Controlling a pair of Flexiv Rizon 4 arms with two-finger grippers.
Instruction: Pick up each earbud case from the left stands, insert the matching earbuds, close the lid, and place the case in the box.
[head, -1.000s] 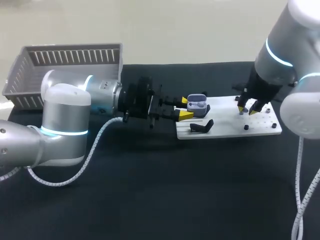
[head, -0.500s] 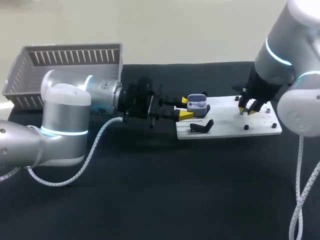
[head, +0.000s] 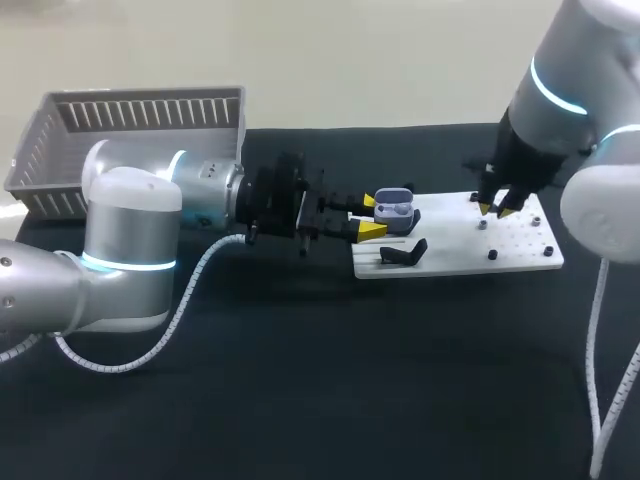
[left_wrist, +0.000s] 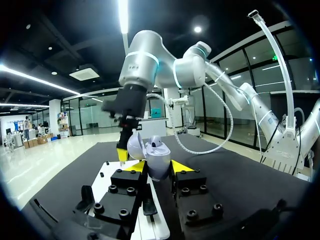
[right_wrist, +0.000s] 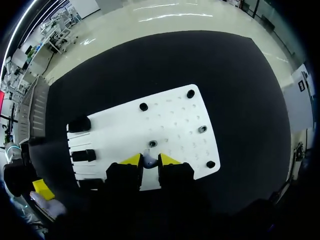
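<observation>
**A:** left claw status?
**B:** left gripper (head: 370, 216) is clamped on the pale lilac plastic earbud case (head: 395, 211), one yellow tip on each side. Same in the left wrist view, case (left_wrist: 159, 161) squeezed between both tips

**A:** where's the case exactly?
**B:** held up over the left end of the white perforated fixture board (head: 455, 250), raised off it

**A:** lid?
**B:** open, hinged up beside the body. A rounded pale piece sits in the body; can't tell whether it's an earbud or moulding

**A:** right side?
**B:** right gripper (head: 497, 209) hangs above the far right part of the board. Fingers nearly together, pinching a small pale earbud (right_wrist: 148, 160) between the tips. Too tiny to make out its shape

**A:** what's below it?
**B:** small grey socket (right_wrist: 152, 144) on the board just ahead of the tips, a second one further towards the board's edge. Black round pegs (right_wrist: 143, 106) sit near the corners

**A:** stands?
**B:** curved black stand (head: 405, 253) on the board's left end, just beside the held case, on the near side. Right wrist view shows three black stands along that end

**A:** box?
**B:** grey slatted plastic basket (head: 130, 125) at the far left corner of the black table (head: 330, 380), behind the left arm and well apart from the board
</observation>
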